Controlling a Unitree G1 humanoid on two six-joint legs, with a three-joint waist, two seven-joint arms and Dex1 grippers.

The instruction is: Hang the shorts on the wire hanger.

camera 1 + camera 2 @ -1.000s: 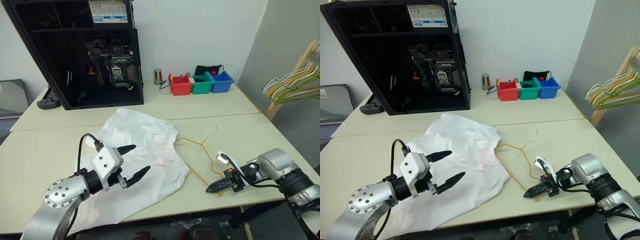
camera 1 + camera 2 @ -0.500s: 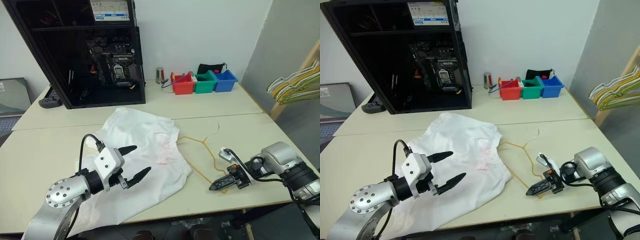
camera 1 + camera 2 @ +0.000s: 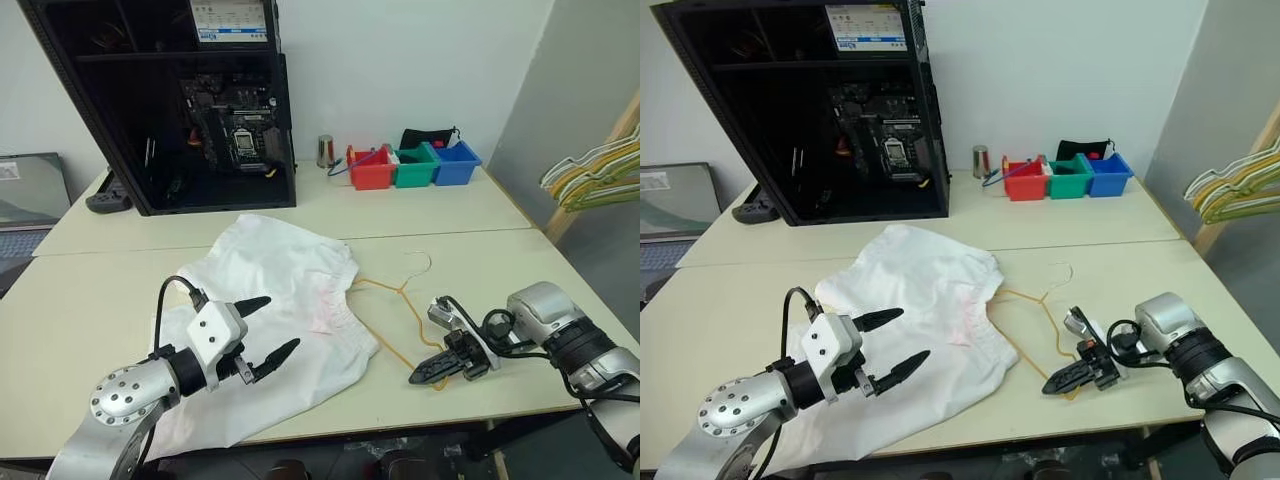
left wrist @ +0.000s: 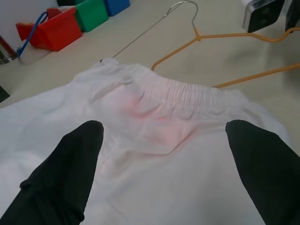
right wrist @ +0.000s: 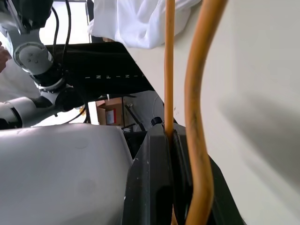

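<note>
The worktop [image 3: 120, 290] is carrying the shorts [image 3: 290, 285], lying flat and crumpled at its middle; thin and limp, they are likely best taken at the elastic waistband. The left tool [image 3: 262, 330] is hovering above them, fingers spread. The wire hanger [image 3: 400, 300], light and springy, has its far end in or under the waistband, its lower corner pinched by the right tool [image 3: 428, 372]. Red, green and blue bins [image 3: 410, 166] are holding small items.
</note>
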